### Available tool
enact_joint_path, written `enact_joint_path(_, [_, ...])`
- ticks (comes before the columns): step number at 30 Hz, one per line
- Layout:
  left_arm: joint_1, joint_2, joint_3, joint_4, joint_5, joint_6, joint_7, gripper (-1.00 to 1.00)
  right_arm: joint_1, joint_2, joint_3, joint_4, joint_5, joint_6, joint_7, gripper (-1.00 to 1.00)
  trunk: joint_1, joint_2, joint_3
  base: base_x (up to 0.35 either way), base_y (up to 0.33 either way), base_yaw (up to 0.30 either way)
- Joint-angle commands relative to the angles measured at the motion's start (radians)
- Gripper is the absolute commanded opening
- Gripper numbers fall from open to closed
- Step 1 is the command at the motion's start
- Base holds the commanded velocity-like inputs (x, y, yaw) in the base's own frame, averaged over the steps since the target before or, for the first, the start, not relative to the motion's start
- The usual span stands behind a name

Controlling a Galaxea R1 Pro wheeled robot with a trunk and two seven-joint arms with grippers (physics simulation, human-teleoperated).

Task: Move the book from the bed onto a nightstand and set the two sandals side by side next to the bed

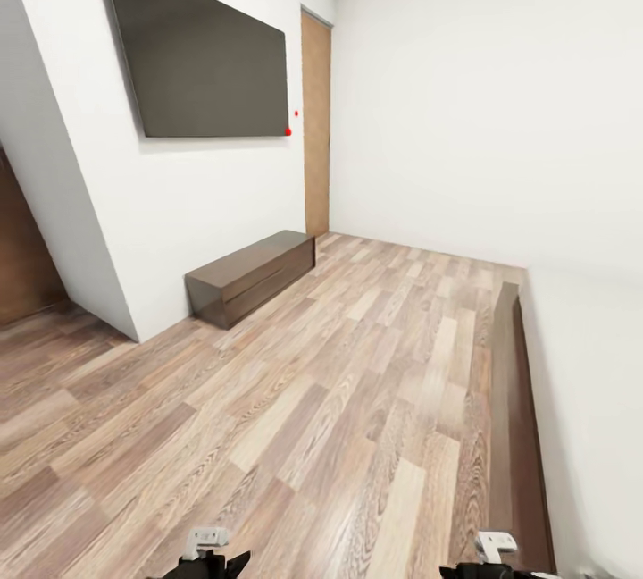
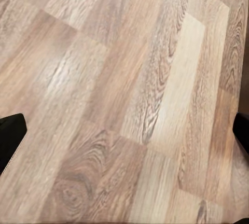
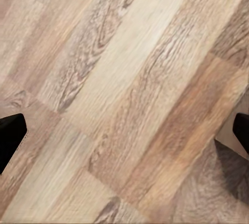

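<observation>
In the head view the bed (image 1: 585, 400) runs along the right edge, an off-white mattress over a dark brown frame rail (image 1: 513, 400). The book, the two sandals and the nightstand are out of view. My left gripper (image 1: 210, 558) and right gripper (image 1: 496, 557) sit low at the bottom edge, over the wood-plank floor. In the left wrist view the left gripper (image 2: 124, 136) is open, its black fingertips (image 2: 10, 136) far apart above bare planks. The right gripper (image 3: 124, 136) in the right wrist view is open too, with nothing between its fingertips (image 3: 10, 138).
A long low dark-wood bench (image 1: 252, 275) stands against the left wall under a large dark wall screen (image 1: 201, 56). A tan door (image 1: 316, 128) is at the far corner. Wood-plank floor (image 1: 339, 400) stretches between bench and bed.
</observation>
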Motion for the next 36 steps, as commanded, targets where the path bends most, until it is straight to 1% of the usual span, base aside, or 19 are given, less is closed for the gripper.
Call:
enact_joint_path(1, [-0.001,0.000,0.004,0.002,0.002,0.000,-0.005,1.00,0.000,0.000,-0.008,-0.001,0.001,0.005,0.005,1.00,-0.004,0.007,0.002,0.000,0.000,0.293])
enact_joint_path(11, [-0.001,0.000,0.004,0.002,0.002,0.000,-0.005,1.00,0.000,0.000,-0.007,0.000,0.001,0.004,0.001,1.00,-0.042,0.077,0.034,0.000,0.000,0.293])
enact_joint_path(13, [-0.001,-0.002,0.004,0.002,0.002,0.000,-0.005,1.00,0.000,0.003,-0.008,0.002,0.002,0.003,-0.001,1.00,-0.050,0.091,0.040,0.000,0.000,0.293])
enact_joint_path(15, [-0.001,-0.010,0.004,0.002,0.001,0.000,-0.005,1.00,0.000,0.021,-0.008,0.021,0.003,0.002,-0.002,1.00,-0.058,0.105,0.046,0.000,0.000,0.292])
enact_joint_path(16, [-0.001,-0.011,0.005,0.002,0.001,0.000,-0.005,1.00,0.000,0.024,-0.008,0.025,0.003,0.002,-0.002,1.00,-0.062,0.112,0.049,0.000,0.000,0.288])
enact_joint_path(21, [-0.001,-0.015,0.006,0.002,0.001,-0.001,-0.005,1.00,0.000,0.032,-0.008,0.042,0.003,0.002,-0.002,1.00,-0.062,0.112,0.049,0.000,0.000,0.165])
enact_joint_path(30, [-0.001,-0.015,0.007,0.002,0.002,-0.002,-0.006,1.00,0.000,0.034,-0.008,0.045,0.003,0.001,-0.003,1.00,-0.062,0.112,0.049,0.000,0.000,0.017])
enact_joint_path(36, [-0.001,-0.016,0.007,0.003,0.002,-0.002,-0.006,1.00,0.000,0.034,-0.008,0.045,0.003,0.000,-0.003,1.00,-0.062,0.112,0.043,0.000,0.000,0.000])
